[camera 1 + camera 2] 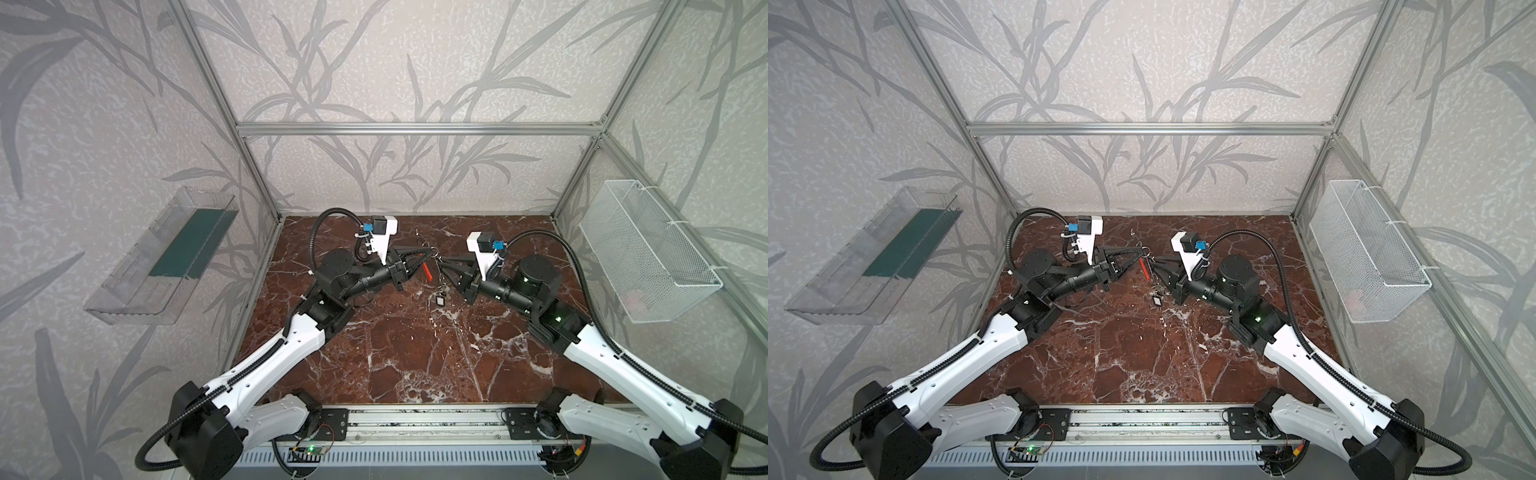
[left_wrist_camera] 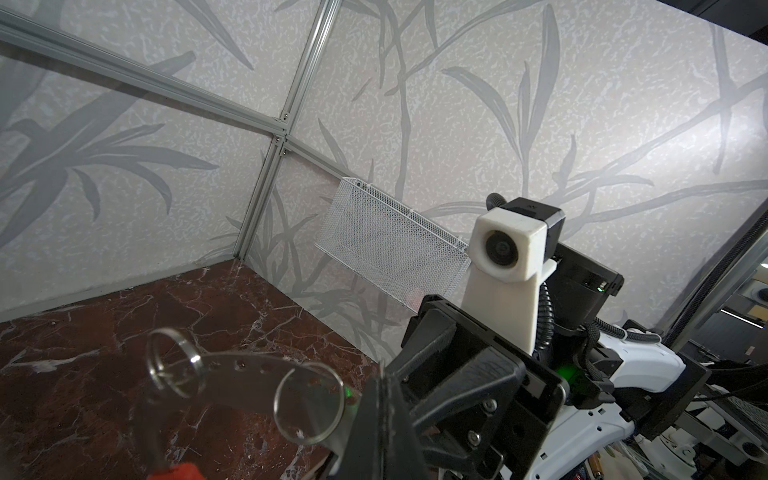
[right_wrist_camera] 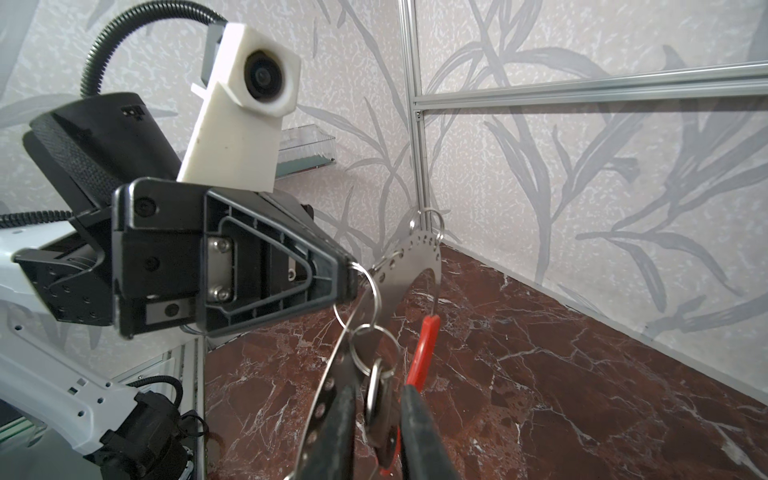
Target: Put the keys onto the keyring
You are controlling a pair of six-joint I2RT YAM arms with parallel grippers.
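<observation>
Centre of a top view: the left gripper [image 1: 431, 254] is clamped tight on the large flat grey perforated keyring [image 3: 399, 278], straight red piece hanging below. The right gripper [image 3: 379, 395] has its fingers slightly parted around a small silvery key [image 3: 382, 424]; contact cannot be told.

Layout at the far middle of the table [image 1: 415, 353].
The keyring [image 3: 409, 266] sits raised between the left gripper [image 1: 431, 252] and right gripper [image 1: 444, 264], whose tips nearly touch; the keys [image 1: 440, 296] hang beneath it, one between the right gripper's fingers [image 3: 422, 432]. A tray [image 1: 166, 257] is on the left wall, a basket [image 1: 648, 253] on the right wall.
</observation>
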